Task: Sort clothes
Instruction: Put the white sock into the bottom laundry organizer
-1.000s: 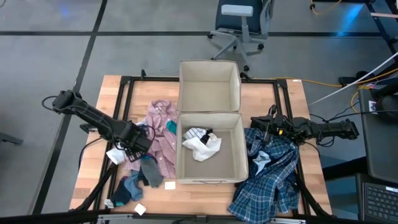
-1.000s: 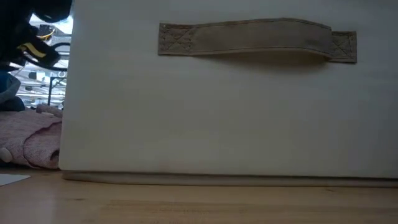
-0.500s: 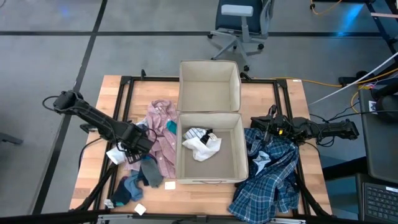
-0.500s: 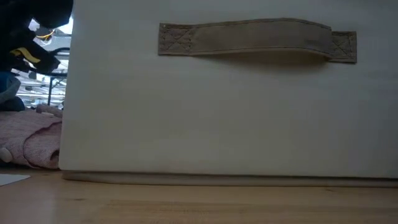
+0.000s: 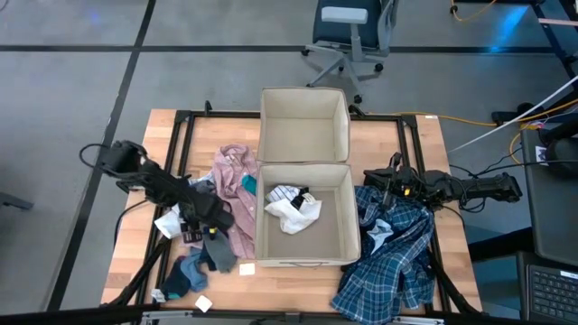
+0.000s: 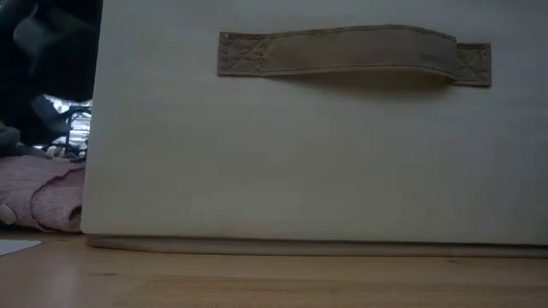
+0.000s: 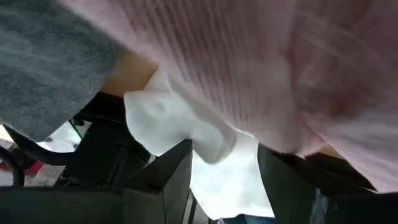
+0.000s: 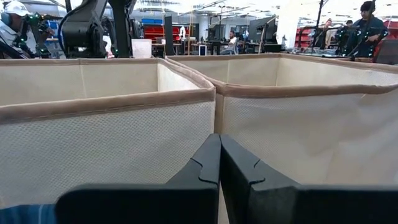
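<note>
While reaching in from the table's left edge, left arm bent low and angled toward the near bin (image 5: 349, 217); left gripper (image 5: 209, 215) down over the lower part of the pink shirt (image 5: 237, 194), near the table frame's left bar. Fingers (image 7: 163, 180) parted in the wrist view, with a fold of white fabric (image 7: 180, 127) lying between them and pink ribbed cloth just beyond; firm hold not confirmed. Grey sock (image 5: 218, 250) just below the gripper, blue sock (image 5: 187, 273) nearer the front edge.

Right arm stretched level from the table's right edge, right gripper (image 5: 377, 184) at the near bin's right wall, fingers pressed together with nothing between them, resting above the blue-white plaid shirt (image 5: 397, 257).

White top (image 5: 296, 211) with dark piece inside the near bin. Far bin (image 5: 303, 113) set directly behind.
</note>
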### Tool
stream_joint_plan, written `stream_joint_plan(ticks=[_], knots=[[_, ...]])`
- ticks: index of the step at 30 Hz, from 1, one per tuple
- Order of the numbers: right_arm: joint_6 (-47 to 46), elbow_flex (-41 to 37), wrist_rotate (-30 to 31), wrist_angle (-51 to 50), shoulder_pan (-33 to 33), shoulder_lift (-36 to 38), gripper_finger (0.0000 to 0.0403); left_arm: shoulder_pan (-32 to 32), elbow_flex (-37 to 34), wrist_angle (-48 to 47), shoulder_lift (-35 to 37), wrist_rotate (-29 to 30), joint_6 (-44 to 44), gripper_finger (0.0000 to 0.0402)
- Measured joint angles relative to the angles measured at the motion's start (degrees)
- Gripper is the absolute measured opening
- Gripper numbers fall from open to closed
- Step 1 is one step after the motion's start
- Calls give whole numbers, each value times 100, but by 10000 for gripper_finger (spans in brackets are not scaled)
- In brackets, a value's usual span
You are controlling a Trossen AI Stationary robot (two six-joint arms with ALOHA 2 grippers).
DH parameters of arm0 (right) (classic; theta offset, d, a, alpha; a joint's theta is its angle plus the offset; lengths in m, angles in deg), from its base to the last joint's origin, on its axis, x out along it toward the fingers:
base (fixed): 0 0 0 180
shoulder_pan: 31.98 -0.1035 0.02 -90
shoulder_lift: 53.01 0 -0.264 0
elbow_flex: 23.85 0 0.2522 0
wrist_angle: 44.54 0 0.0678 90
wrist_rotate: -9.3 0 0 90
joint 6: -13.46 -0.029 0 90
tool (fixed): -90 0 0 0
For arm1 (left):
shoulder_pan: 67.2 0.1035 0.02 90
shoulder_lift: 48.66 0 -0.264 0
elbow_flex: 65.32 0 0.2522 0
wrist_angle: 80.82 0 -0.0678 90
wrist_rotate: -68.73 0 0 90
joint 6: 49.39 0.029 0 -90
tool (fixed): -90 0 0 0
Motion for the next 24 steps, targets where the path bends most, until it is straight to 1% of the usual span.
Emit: stream_joint_plan(ticks=[3,6,9,13,20,22,24], knots=[[1,0,0,0,0,0,7,0,2,65,-232,116,50,172],[1,0,0,0,0,0,7,0,-29,380,-344,265,112,172],[1,-2,0,0,0,0,7,0,-39,476,-428,370,177,161],[1,-2,-1,0,0,0,7,0,-39,308,-475,513,181,121],[1,-4,-2,0,0,0,7,0,-28,68,-475,521,192,22],[1,-4,-2,0,0,0,7,0,37,-150,-475,545,136,8],[3,-4,-2,0,0,0,7,0,153,-357,-444,713,39,10]])
